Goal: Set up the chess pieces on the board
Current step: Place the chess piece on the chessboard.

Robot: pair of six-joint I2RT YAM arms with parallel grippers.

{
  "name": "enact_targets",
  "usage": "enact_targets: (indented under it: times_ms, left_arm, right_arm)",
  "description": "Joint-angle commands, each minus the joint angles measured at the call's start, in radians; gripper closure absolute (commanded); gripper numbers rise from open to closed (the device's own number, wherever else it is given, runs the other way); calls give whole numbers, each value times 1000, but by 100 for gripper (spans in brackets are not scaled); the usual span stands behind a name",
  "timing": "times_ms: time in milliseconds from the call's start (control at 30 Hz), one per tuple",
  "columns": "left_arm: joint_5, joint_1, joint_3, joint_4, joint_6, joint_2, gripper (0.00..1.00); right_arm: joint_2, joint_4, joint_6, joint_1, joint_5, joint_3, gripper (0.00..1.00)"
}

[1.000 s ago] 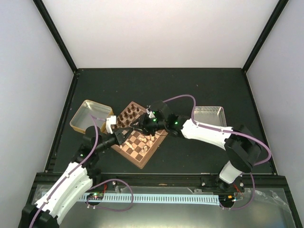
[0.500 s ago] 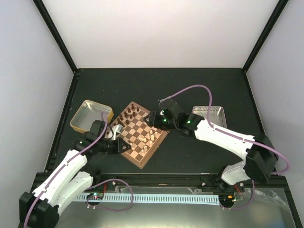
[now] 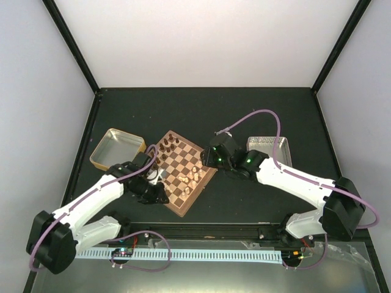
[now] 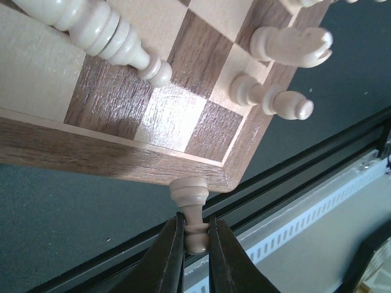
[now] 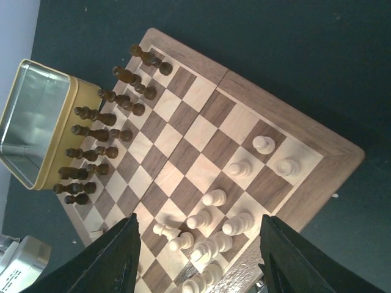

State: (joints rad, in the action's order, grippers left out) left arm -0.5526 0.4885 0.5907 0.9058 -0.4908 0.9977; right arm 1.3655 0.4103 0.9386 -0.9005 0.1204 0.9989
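Observation:
The board [image 3: 181, 183] lies at an angle in the middle of the table. Dark chess pieces [image 3: 167, 146] stand in two rows along its far-left side, next to the tin; in the right wrist view these dark pieces [image 5: 98, 131] line the left edge. Several pale chess pieces [image 5: 214, 232] cluster at the near corner. My left gripper [image 4: 196, 224] is shut on a pale pawn [image 4: 189, 194], held just off the board's rim [image 4: 122, 155]. From above, this left gripper [image 3: 160, 196] sits at the near-left edge. My right gripper [image 5: 198, 223] hangs open above the pale pieces, holding nothing.
A gold tin [image 3: 116, 148] stands empty just left of the board; the right wrist view shows the same tin [image 5: 36, 122]. A silver tray [image 3: 269, 148] sits to the right behind the right arm. The table's near rail [image 4: 293, 201] runs close behind the held pawn.
My right gripper has opened and drawn back to the right from the board's centre. My left gripper, still shut on the pawn, has moved from over the board to its near-left edge.

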Motion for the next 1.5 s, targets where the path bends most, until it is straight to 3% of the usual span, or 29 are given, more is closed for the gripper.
enact_targets:
  times_ms: [0,600,967,1467]
  left_arm:
    - [50,34,63,37,0,70,95]
    - [76,79,168,7,27,329,90]
    - [75,82,187,-2,29,351,77]
    - [87,82,177,-37,17,348,87]
  right_arm:
    - [-38,-2,-33,6,67,-15,45]
    - [-66,-12,-57,9,101,-46,45]
    - [-72,-10,-57,8,109,-52,44]
    - [-76,-8,-55,8,114,-64,45]
